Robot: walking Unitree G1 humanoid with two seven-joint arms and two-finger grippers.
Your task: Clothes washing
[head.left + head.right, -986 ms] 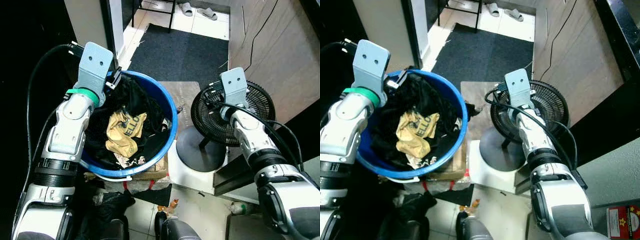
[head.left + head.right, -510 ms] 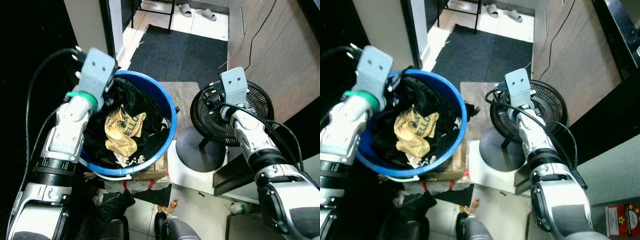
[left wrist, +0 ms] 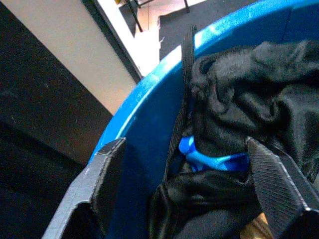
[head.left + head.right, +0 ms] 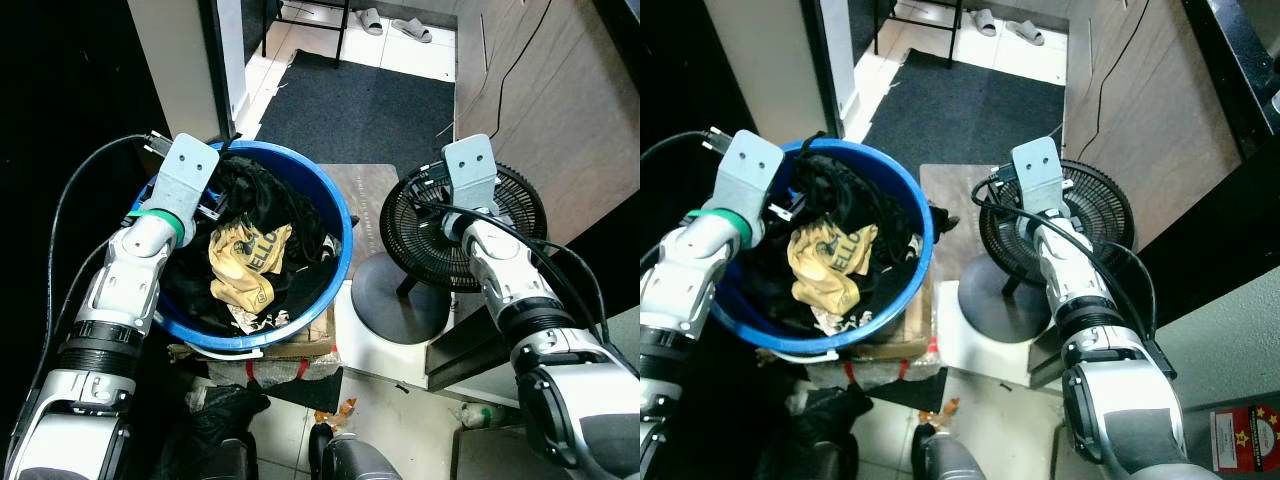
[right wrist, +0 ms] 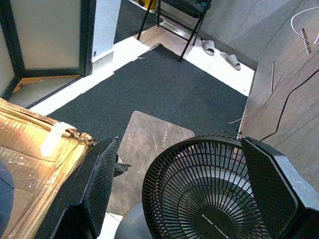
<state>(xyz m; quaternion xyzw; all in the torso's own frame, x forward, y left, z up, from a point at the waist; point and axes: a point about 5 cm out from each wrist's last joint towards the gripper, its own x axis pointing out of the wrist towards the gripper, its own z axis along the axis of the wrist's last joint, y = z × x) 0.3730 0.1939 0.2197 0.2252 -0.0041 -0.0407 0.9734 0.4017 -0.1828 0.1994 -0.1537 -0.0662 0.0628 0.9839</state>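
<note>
Lowered since a second ago: left pincer (image 3: pixel 189 164), now dipped at the far-left rim of the blue tub (image 4: pixel 338 205), fingers spread apart, nothing between them. Directly ahead, touching distance: black clothes (image 3: pixel 249 99), heaped inside with a tan garment (image 4: pixel 245 262) further in. Nearer arm: left. Right pincer (image 5: pixel 174 189) also spread, hovering above the black fan (image 4: pixel 465 235), well apart.

On the crumpled mustard-yellow garment (image 4: pixel 245 262) lying among dark clothes in the round blue plastic tub (image 4: pixel 340 225), dark block letters are seen, of which "ELLO" can be read. Small pale lettering is printed on the brown floor mat (image 5: pixel 157 138) and on the hub of the black wire-grille fan (image 5: pixel 214 218), but neither can be read.
</note>
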